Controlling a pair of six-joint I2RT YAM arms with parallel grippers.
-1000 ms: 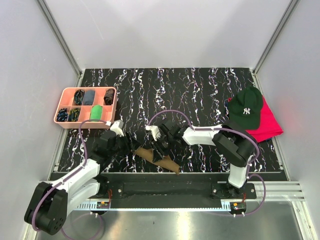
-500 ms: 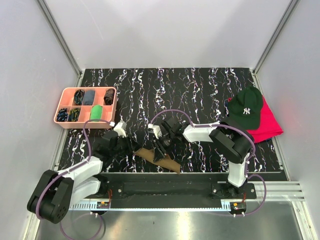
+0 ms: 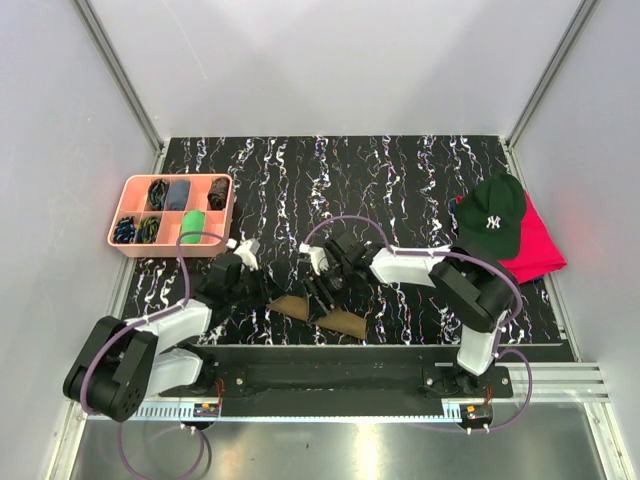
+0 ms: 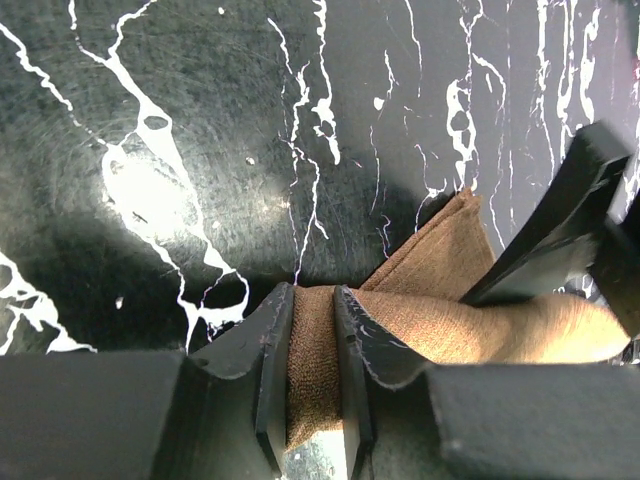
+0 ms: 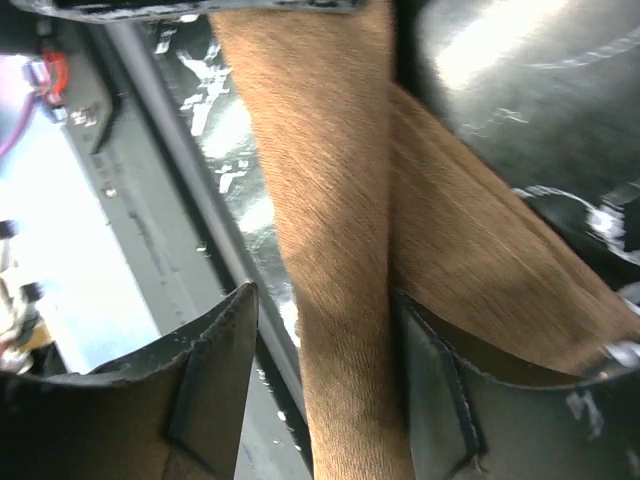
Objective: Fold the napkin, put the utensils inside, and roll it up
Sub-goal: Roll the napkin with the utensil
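The far half of the table, from ten through twelve to two o'clock, lies bare and gives a gripper wide passage. At nine o'clock the pink tray blocks the left edge. At three o'clock the green cap sits on the red cloth. Six o'clock is crowded: the left gripper pinches a fold of the napkin, and the right gripper straddles the roll, jaws apart.
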